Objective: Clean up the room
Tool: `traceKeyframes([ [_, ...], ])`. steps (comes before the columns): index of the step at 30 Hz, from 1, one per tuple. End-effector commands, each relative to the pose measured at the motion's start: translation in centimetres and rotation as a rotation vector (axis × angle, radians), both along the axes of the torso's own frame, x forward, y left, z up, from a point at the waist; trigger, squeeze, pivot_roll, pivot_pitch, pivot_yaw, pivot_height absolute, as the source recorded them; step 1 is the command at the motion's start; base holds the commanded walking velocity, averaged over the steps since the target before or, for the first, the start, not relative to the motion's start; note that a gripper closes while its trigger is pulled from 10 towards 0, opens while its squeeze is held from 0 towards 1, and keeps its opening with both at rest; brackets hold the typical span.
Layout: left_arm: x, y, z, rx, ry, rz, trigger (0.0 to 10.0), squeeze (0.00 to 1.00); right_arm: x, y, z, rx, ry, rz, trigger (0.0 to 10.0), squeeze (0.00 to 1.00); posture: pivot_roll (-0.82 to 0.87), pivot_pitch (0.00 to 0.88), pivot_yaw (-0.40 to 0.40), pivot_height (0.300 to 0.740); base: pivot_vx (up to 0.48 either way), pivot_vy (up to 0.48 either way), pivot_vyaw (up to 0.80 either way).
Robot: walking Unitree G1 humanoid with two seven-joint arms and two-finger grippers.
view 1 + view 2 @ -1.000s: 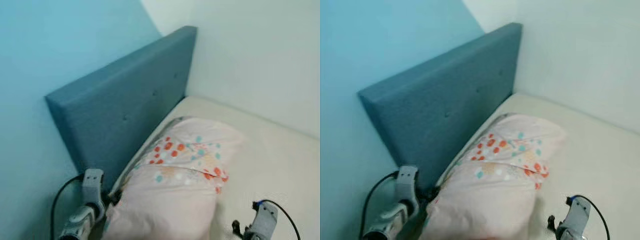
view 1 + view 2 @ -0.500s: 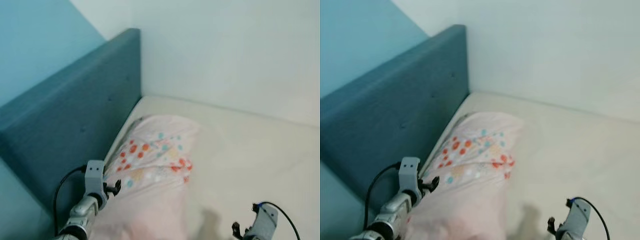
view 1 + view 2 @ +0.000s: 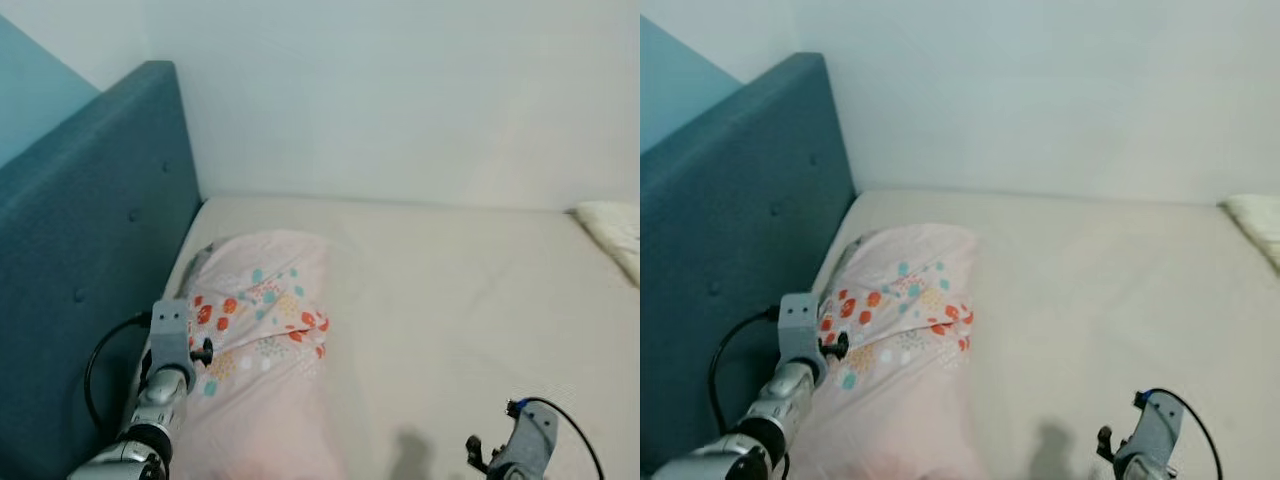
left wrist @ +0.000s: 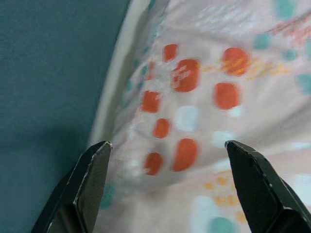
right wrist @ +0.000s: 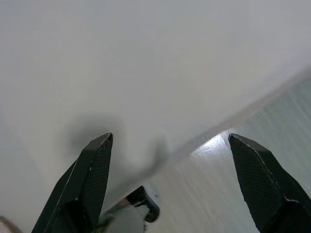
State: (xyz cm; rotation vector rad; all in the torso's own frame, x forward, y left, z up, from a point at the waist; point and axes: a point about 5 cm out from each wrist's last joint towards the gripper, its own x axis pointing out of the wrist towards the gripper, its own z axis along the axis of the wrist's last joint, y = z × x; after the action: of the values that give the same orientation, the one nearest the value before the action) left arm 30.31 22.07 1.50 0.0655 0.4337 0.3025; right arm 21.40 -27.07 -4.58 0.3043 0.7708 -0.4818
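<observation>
Both my jaws stand wide apart, gripping nothing. My left gripper [image 4: 165,160] hovers just over the pillow [image 3: 262,330], at its edge nearest the blue headboard [image 3: 85,270]. That pillow, pale pink with red and teal spots, lies on the bed [image 3: 450,300] right against the headboard, near the corner where it meets the white wall [image 3: 400,100]. My right gripper [image 5: 170,160] hangs well away from the pillow, over the bed's bare cream sheet. A second, cream-coloured pillow [image 3: 612,228] sits far from the headboard, at the bed's opposite side.
</observation>
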Motion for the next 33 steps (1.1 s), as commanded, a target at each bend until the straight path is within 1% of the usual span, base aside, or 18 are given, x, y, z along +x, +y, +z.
traceKeyframes([
  [1,-0.7,0.7,-0.6,0.022,0.041,0.043,10.0,0.00,-0.1,0.2,-0.1,-0.009,0.000,0.026,10.0,0.00,0.01,0.046,-0.024,0.740,0.000,0.000,0.00],
  [5,-1.0,1.4,-0.7,0.029,0.051,0.098,10.0,0.00,0.8,0.5,0.4,0.023,-0.062,0.041,10.0,0.00,0.01,0.052,-0.023,0.740,0.000,0.000,0.00],
  [8,-1.3,1.9,-0.8,0.045,0.063,0.128,10.0,0.00,1.2,0.4,0.7,0.010,-0.062,0.058,10.0,0.00,0.00,0.054,-0.022,0.732,0.000,0.000,0.00],
  [12,-1.6,2.1,-1.1,0.034,0.081,0.143,10.0,0.00,1.6,0.3,1.2,-0.002,-0.086,0.068,10.0,0.00,-0.01,0.070,-0.018,0.722,0.000,0.000,0.00],
  [13,-1.8,2.2,-1.4,0.003,0.089,0.148,10.0,0.00,1.8,0.2,1.4,-0.005,-0.101,0.071,10.0,0.00,-0.01,0.079,-0.015,0.717,0.000,0.000,0.00],
  [14,-1.8,2.2,-1.4,0.003,0.089,0.148,10.0,0.00,1.8,0.2,1.4,-0.005,-0.101,0.071,10.0,0.00,-0.01,0.079,-0.015,0.717,0.000,0.000,0.00],
  [15,-2.1,2.1,-1.7,-0.068,0.097,0.154,10.0,0.00,1.9,0.0,1.6,-0.011,-0.115,0.072,10.0,0.00,-0.02,0.093,-0.011,0.712,0.000,0.000,0.00],
  [16,-2.1,2.1,-1.7,-0.068,0.097,0.154,10.0,0.00,1.9,0.0,1.6,-0.011,-0.115,0.072,10.0,0.00,-0.02,0.093,-0.011,0.712,0.000,0.000,0.00],
  [17,-2.3,1.5,-2.3,-0.241,0.088,0.145,10.0,0.00,2.1,-0.3,2.1,-0.019,-0.151,0.068,10.0,0.00,-0.04,0.118,-0.006,0.702,0.000,0.000,0.00],
  [18,-2.3,1.2,-2.4,-0.316,0.071,0.136,10.0,0.00,2.1,-0.4,2.3,-0.022,-0.166,0.067,10.0,0.00,-0.04,0.124,-0.005,0.697,0.000,0.000,0.00],
  [20,-2.1,0.7,-2.3,-0.395,0.041,0.107,10.0,0.00,2.1,-0.5,2.6,-0.026,-0.185,0.068,10.0,0.00,-0.05,0.142,-0.002,0.682,0.000,0.000,0.00],
  [24,-1.8,0.5,-2.0,-0.423,0.013,0.072,10.0,0.00,2.0,-0.6,2.9,-0.030,-0.206,0.070,10.0,0.00,-0.07,0.161,-0.002,0.672,0.000,0.000,0.00],
  [26,-1.1,0.1,-1.3,-0.439,-0.035,0.017,10.0,0.00,1.8,-0.7,3.2,-0.031,-0.232,0.070,10.0,0.00,-0.08,0.190,-0.004,0.662,0.000,0.000,0.00],
  [28,-0.7,-0.1,-0.9,-0.446,-0.059,-0.009,10.0,0.00,1.7,-0.8,3.4,-0.030,-0.242,0.070,10.0,0.00,-0.08,0.193,-0.004,0.657,0.000,0.000,0.00],
  [30,0.4,-0.3,0.3,-0.408,-0.107,-0.062,10.0,0.00,1.6,-0.7,3.8,-0.028,-0.270,0.076,10.0,0.00,-0.09,0.213,-0.004,0.647,0.000,0.000,0.00],
  [31,1.0,-0.1,1.1,-0.356,-0.126,-0.078,10.0,0.00,1.5,-0.6,4.0,-0.027,-0.285,0.080,10.0,0.00,-0.11,0.227,-0.003,0.642,0.000,0.000,0.00],
  [32,1.0,-0.1,1.1,-0.356,-0.126,-0.078,10.0,0.00,1.5,-0.6,4.0,-0.027,-0.285,0.080,10.0,0.00,-0.11,0.227,-0.003,0.642,0.000,0.000,0.00],
  [33,1.7,0.3,2.1,-0.277,-0.148,-0.093,10.0,0.00,1.4,-0.5,4.3,-0.026,-0.306,0.083,10.0,0.00,-0.11,0.244,-0.001,0.637,0.000,0.000,0.00],
])
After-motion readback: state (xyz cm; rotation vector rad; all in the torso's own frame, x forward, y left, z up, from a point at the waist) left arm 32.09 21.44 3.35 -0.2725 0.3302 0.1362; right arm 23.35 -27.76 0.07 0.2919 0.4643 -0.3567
